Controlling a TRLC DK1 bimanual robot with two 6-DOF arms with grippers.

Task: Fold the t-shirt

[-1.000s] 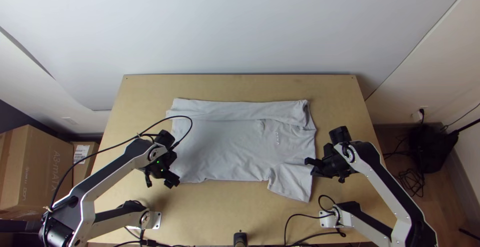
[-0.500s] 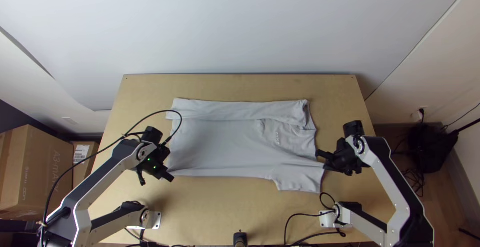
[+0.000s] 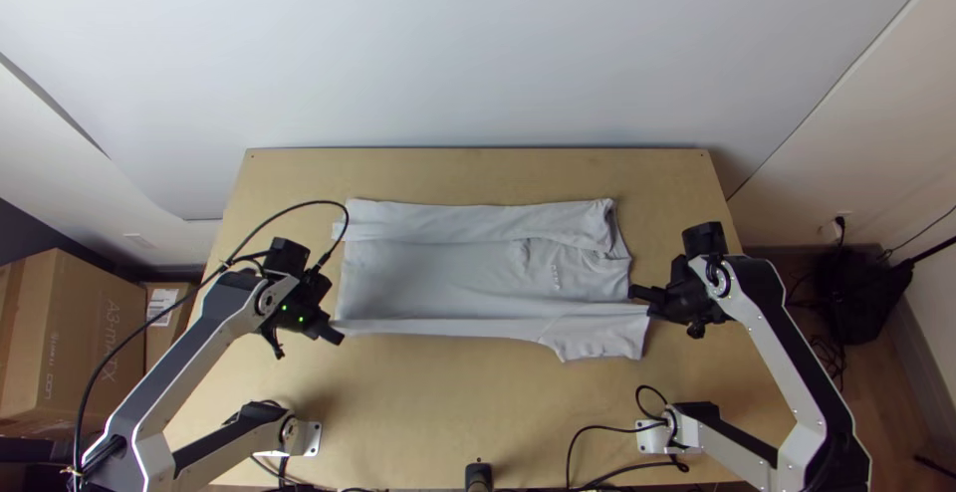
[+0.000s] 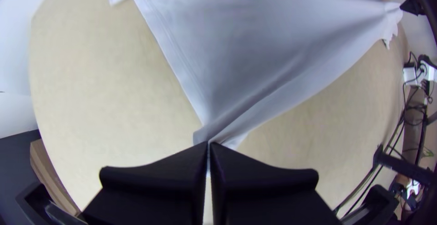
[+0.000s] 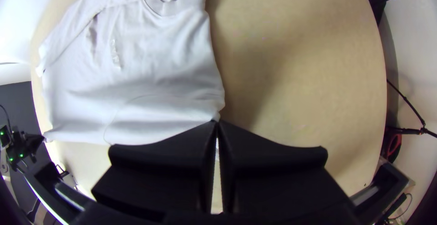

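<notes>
At the hem corner of the pale grey, soft knit t-shirt (image 3: 428, 278), the left gripper (image 4: 209, 144), two wide, flat black fingers, is closed on a pinch of cloth. Across from it, the matching right gripper (image 5: 217, 122) is also closed, nipping the fabric at the shoulder end. Between the claws the near edge runs taut, with smooth, shallow creases. Just beside the right claw, a short, squarish sleeve (image 3: 602, 338) droops toward the near side. Farther out, beyond both claws, the body lies flat and lightly wrinkled, and a long strip (image 3: 478, 218) along the far side is already folded inward. All around is the smooth, light wooden table (image 3: 478, 392). This looks like the second lengthwise fold; the next move likely calls for both claws to carry the edge evenly inward, then lay it down.
</notes>
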